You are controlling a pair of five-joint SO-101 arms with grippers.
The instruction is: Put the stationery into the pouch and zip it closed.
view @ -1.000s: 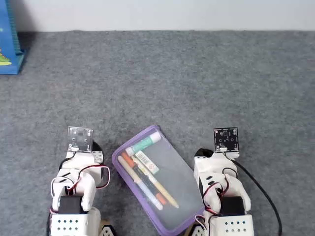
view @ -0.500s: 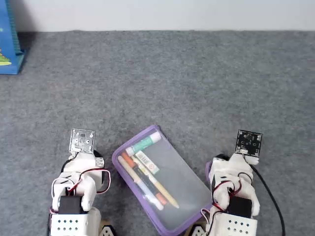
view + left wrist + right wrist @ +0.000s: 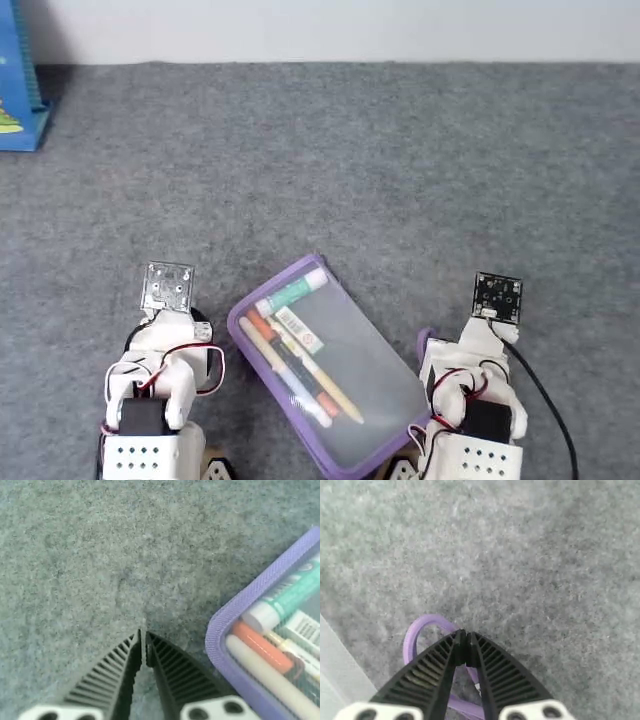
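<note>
Pouch (image 3: 372, 365) lies slantwise on the grey felt (image 3: 350, 170) between my two arms, clear face up. The stationery (image 3: 290, 370) is inside it: pens, an orange marker and a green-bodied stick. My left gripper (image 3: 143, 652) sits just beside the pouch's rounded corner, jaws pressed together on nothing. My right gripper (image 3: 465, 647) is at the pouch's opposite side, jaws together above its purple pull loop (image 3: 415, 635). I cannot tell whether they pinch it.
</note>
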